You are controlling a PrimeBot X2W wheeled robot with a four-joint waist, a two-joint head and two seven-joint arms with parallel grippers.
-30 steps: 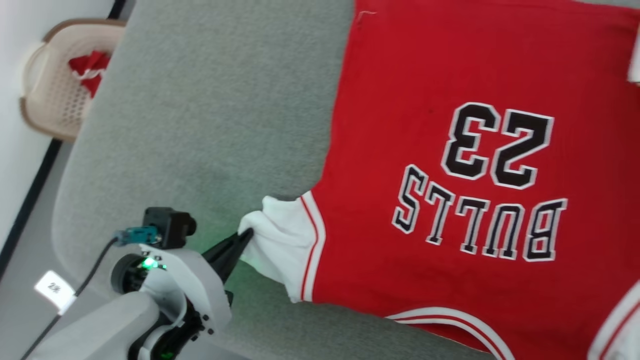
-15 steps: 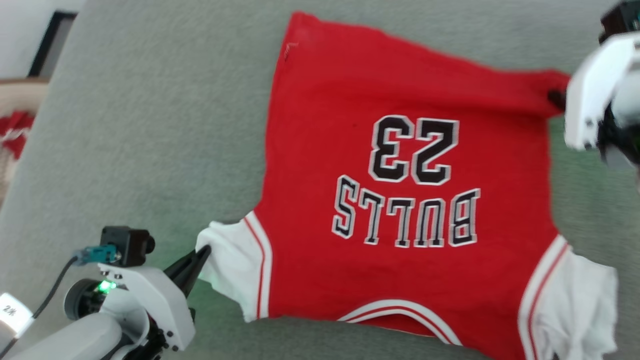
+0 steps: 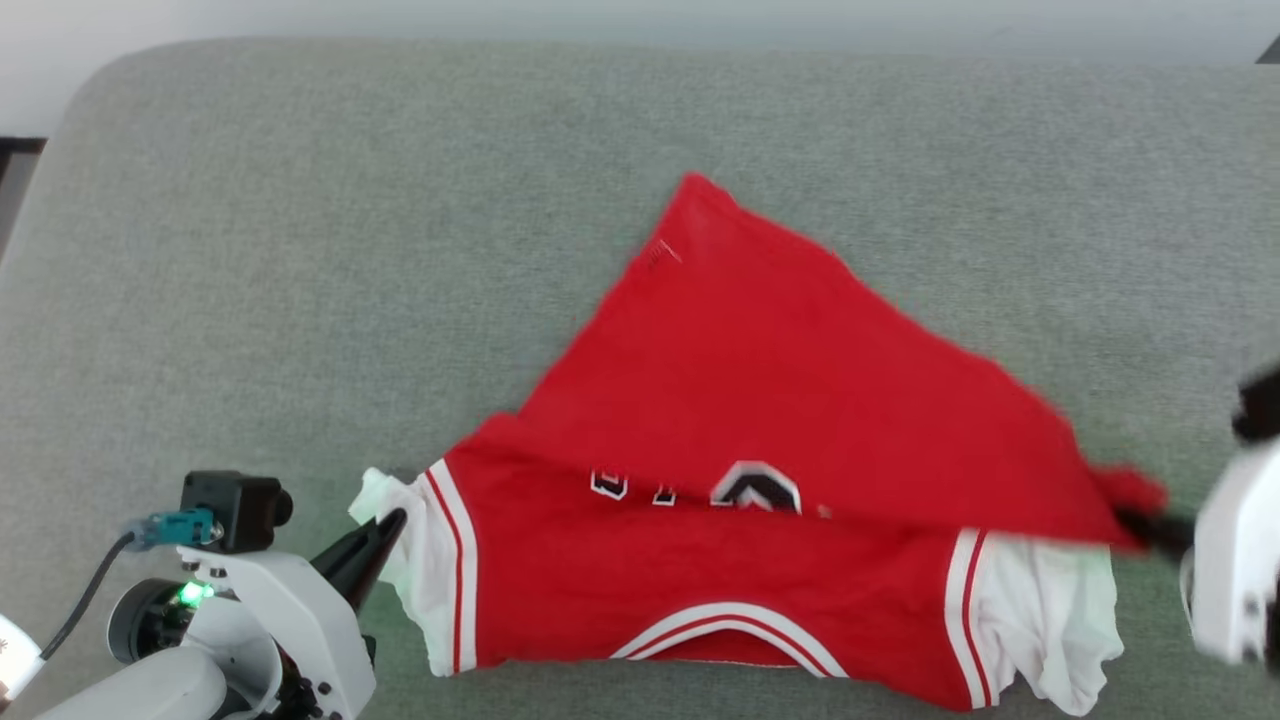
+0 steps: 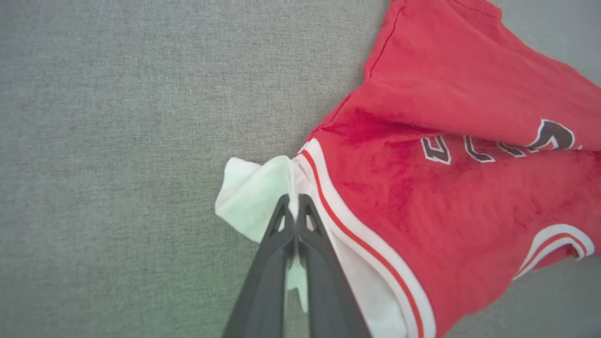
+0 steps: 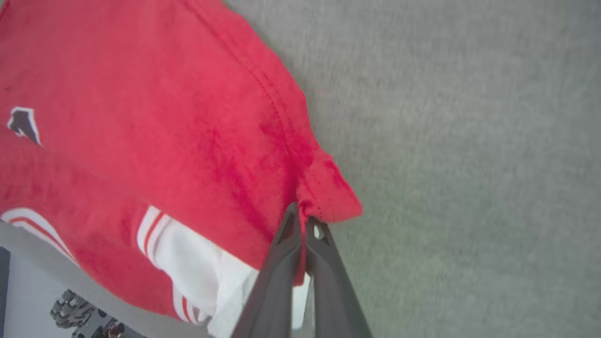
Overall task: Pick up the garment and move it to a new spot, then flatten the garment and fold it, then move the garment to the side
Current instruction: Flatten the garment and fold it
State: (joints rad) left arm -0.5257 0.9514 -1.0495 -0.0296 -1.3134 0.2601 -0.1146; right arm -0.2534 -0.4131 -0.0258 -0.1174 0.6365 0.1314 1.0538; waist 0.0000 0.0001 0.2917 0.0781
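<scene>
On the grey fabric surface the garment lies near the front edge, its red body doubled over itself so that one far corner points away from the robot while the other is drawn down toward the robot's right. The left hand is closed on the white lining that sticks out past the striped trim at the garment's left side; in the left wrist view the two dark fingers meet with white cloth pinched between them. The right hand is likewise closed, clamping a bunched red hem corner, and in the head view its blurred dark tips sit at the fold's right end. Of the black, white-outlined lettering, a few scraps peek out along the fold line, too little to read as a word or a number. White-and-red trim curves along the near edge at the neckline.
</scene>
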